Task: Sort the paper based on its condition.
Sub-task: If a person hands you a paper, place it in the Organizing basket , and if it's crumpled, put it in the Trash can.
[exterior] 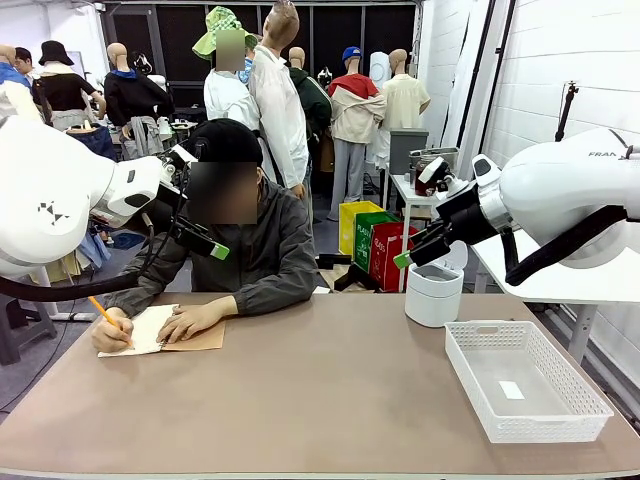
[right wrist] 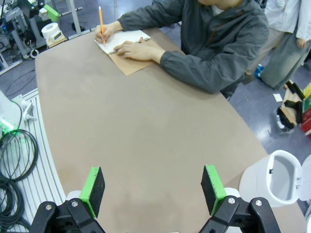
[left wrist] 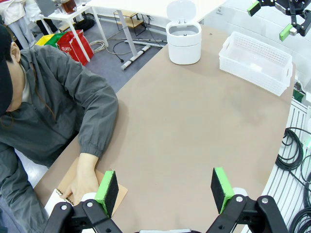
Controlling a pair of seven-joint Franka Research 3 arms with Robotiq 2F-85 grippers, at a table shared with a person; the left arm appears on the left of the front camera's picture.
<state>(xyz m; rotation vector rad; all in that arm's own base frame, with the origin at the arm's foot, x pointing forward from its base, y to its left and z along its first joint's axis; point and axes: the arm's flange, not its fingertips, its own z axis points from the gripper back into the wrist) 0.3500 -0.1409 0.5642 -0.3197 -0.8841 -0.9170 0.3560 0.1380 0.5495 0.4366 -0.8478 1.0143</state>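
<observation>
The paper [exterior: 148, 326], pinned under the person's hand [exterior: 192, 321] at the 10 o'clock corner of the table [exterior: 330, 400] with its long axis running 9 to 3, lies far nearer the left gripper [left wrist: 165, 191], jaws spread and empty, than the right gripper [right wrist: 152, 190], equally spread, at 2 o'clock.

Over the worktop [exterior: 320, 400], the right arm [exterior: 570, 185] is glossy white and rounded, with dark lettering and a thick black cable [exterior: 560, 250]. The left arm [exterior: 50, 200] bears small black marks. The left end effector [left wrist: 165, 187] and right end effector [right wrist: 153, 187] are black with green pads [left wrist: 106, 191].
</observation>
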